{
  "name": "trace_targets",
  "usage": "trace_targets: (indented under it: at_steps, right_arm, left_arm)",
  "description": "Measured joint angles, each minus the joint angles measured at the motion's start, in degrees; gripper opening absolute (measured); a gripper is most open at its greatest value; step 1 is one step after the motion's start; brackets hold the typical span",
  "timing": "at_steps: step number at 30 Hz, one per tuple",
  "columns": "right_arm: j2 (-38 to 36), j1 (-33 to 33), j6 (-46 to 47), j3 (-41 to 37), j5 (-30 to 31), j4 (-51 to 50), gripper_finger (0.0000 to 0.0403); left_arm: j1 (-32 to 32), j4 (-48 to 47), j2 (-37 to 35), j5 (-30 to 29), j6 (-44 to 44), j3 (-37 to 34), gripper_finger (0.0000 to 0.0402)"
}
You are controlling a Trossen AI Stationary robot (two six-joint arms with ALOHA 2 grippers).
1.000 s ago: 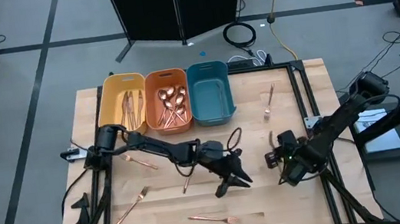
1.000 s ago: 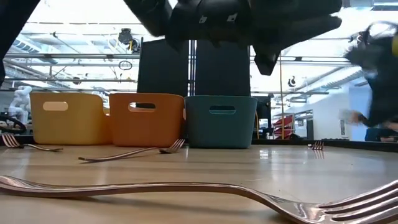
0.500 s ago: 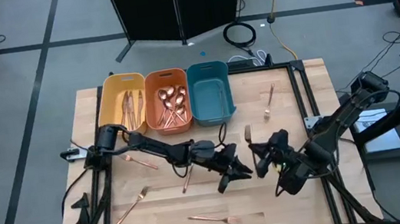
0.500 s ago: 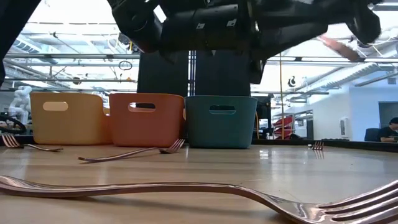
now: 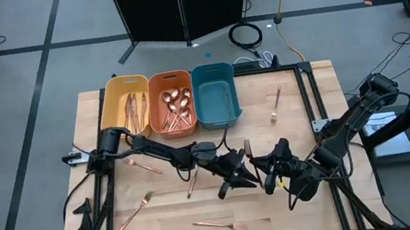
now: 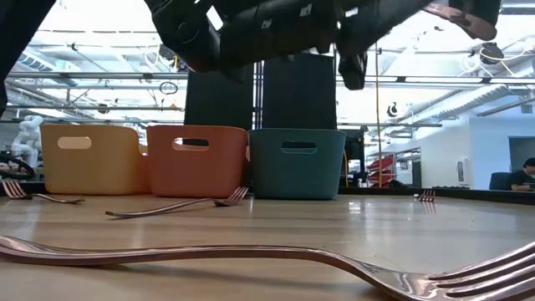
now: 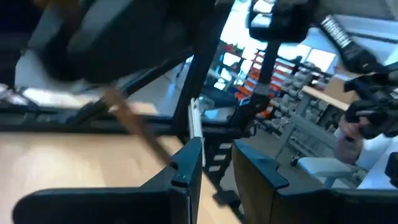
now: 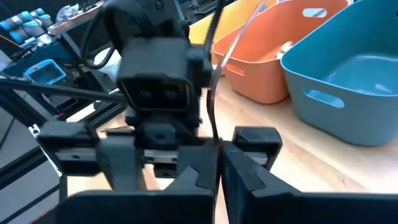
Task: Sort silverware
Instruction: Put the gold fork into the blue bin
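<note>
A fork [image 5: 248,151] is clamped upright between the closed fingers of the right gripper [image 5: 265,177], held above the table [image 5: 311,109] near its middle, at about 6 o'clock from the teal bin [image 5: 214,94]; the left gripper [image 5: 233,181] is just beside it at 9 o'clock, its fingers apart and nothing seen between them. Knives [image 5: 137,110] lie in the yellow bin [image 5: 127,105], spoons [image 5: 177,107] in the orange bin [image 5: 172,103]; other forks are scattered on the table.
</note>
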Motion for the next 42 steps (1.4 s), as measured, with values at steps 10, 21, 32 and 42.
trace_targets:
  at_steps: [10, 21, 32, 42]
  right_arm:
    - [0.0, 1.2, 0.5, 0.0, -4.8, 0.0, 0.0]
    - [-0.2, 1.6, 0.9, 0.0, -4.6, 0.0, 0.0]
    - [-0.1, 1.5, 0.4, 0.0, 1.9, 0.0, 0.0]
    - [0.4, 1.1, 0.4, 0.1, 5.3, 0.3, 0.0]
  left_arm:
    - [3.3, -2.3, 0.0, 7.7, -3.0, 0.0, 0.0084]
    - [5.1, -1.6, 0.0, 9.6, -2.9, 0.0, 0.0084]
    - [5.2, 1.8, 0.0, 4.8, -2.9, 0.0, 0.0084]
    - [5.3, 8.7, 0.0, 2.5, -4.4, 0.0, 0.0078]
